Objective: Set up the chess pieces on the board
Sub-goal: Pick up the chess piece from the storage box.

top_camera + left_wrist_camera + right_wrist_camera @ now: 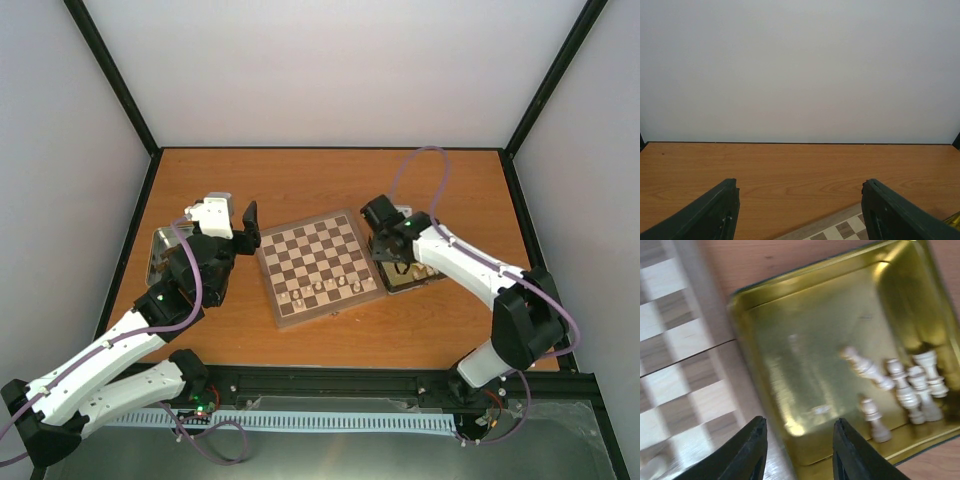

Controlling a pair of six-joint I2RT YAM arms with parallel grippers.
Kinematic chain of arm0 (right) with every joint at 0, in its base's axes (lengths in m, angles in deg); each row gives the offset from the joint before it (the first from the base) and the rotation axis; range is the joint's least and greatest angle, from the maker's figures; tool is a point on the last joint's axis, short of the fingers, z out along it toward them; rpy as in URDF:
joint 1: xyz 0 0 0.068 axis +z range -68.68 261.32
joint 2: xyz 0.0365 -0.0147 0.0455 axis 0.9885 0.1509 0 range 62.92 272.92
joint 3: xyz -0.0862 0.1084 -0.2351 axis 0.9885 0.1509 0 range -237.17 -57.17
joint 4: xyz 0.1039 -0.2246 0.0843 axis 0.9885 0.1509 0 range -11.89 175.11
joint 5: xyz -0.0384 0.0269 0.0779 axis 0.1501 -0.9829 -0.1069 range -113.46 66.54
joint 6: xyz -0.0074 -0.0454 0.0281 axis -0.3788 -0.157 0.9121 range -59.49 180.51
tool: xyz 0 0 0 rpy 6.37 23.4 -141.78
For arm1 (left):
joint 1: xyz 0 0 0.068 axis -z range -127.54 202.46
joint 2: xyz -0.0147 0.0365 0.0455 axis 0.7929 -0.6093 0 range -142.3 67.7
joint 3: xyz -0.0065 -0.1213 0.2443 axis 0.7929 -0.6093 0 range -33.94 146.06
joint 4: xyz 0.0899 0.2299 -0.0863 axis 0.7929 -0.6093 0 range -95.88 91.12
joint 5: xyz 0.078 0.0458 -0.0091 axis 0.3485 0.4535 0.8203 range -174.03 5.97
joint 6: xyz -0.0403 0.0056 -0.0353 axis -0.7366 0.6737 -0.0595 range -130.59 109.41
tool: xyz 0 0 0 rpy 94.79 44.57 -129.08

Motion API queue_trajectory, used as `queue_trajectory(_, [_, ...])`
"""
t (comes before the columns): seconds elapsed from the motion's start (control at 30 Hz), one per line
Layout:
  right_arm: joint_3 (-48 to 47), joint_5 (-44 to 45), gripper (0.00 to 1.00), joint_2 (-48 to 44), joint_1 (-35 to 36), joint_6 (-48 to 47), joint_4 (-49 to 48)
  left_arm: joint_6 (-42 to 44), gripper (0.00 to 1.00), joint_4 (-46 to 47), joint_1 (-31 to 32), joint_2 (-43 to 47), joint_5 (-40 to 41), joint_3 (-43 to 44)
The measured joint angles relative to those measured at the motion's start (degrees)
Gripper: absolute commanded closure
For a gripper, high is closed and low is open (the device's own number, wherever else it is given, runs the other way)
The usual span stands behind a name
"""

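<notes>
The board (318, 266) lies in the middle of the table, with several cream-white chess pieces (318, 289) along its near row. More cream chess pieces (904, 390) are clustered in the right part of a gold tin (805, 360), just right of the board (670, 365). My right gripper (800, 442) hovers over the tin's near-left corner, open, with nothing between its fingers (751, 452). In the top view the right gripper (396, 262) sits between board and tin. My left gripper (246, 230) hangs at the board's far-left corner, open and empty. A corner of the board (842, 231) shows between its fingers (715, 215).
A silver metal tray (158, 256) sits at the left under my left arm. The gold tin (418, 278) lies right of the board. Bare wooden tabletop (800, 165) stretches to the white back wall. Black frame posts stand at the corners.
</notes>
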Motion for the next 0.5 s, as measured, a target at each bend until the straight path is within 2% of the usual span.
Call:
queue_trajectory(0.27, [5.4,-2.7,0.59,2.1,-12.5,-6.5,-3.3,0.0,0.32,-0.2,0.0,0.0,-0.2,0.0])
queue_trajectory(0.5, [5.4,-5.2,0.56,8.3,-17.2,-12.3,-6.6,0.0,0.32,-0.2,0.0,0.0,-0.2,0.0])
